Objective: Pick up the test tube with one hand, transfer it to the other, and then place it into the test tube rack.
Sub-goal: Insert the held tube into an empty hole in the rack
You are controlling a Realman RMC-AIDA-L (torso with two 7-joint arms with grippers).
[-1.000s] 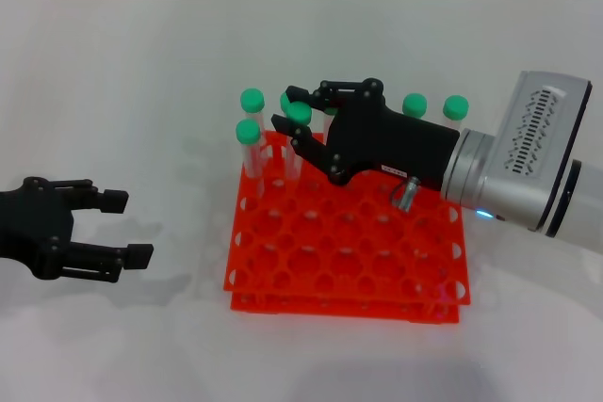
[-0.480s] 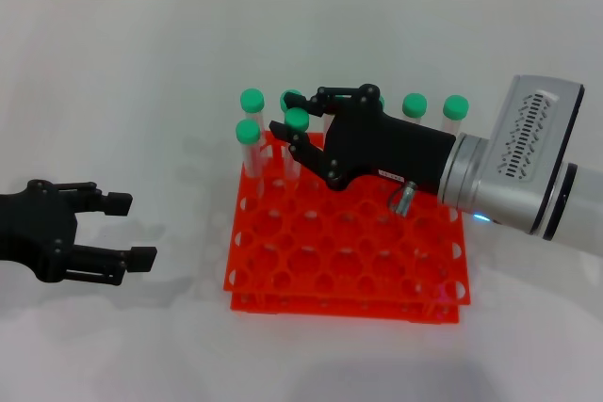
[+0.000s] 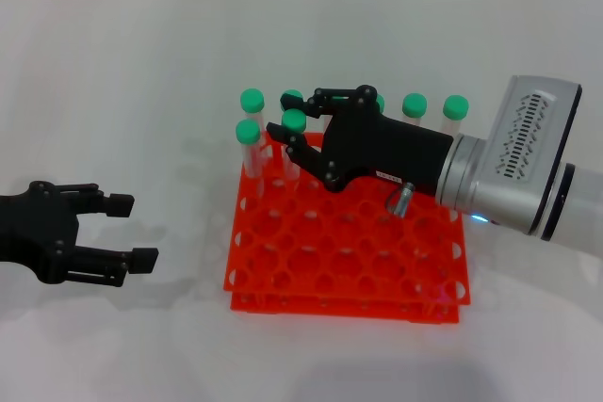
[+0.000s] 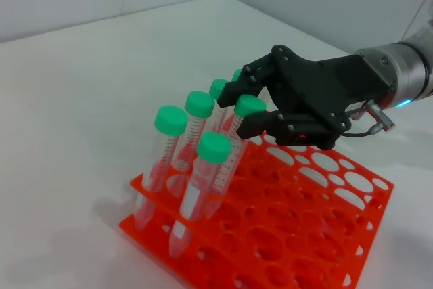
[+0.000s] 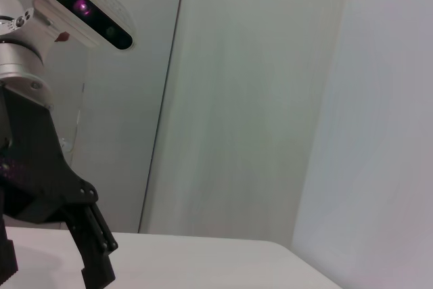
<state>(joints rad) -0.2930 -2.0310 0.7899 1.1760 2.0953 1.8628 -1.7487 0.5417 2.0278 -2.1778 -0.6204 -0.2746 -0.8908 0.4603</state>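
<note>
Fingers of the right hand [image 3: 303, 131] stand apart on either side of a green cap, and this hand is most likely closed around the test tube [image 3: 293, 143] and already grips it at the cap. The hand reaches in almost level over the back rows of the rack [image 3: 349, 247], probably because the tubes stand upright and the cap end is the only free part to hold. The tube it holds sits in a hole near the back left corner of the rack. Just beside it are three other tubes [image 3: 249, 143], and two more capped ones [image 3: 435, 108] stand at the back of the rack behind the wrist. Such close neighbours leave little room, which may explain the narrow, careful approach. The left hand [image 3: 121, 229] waits low over the surface [image 3: 141, 72], well apart from the rack on its left side, fingers spread and holding nothing, I think not needed now.
</note>
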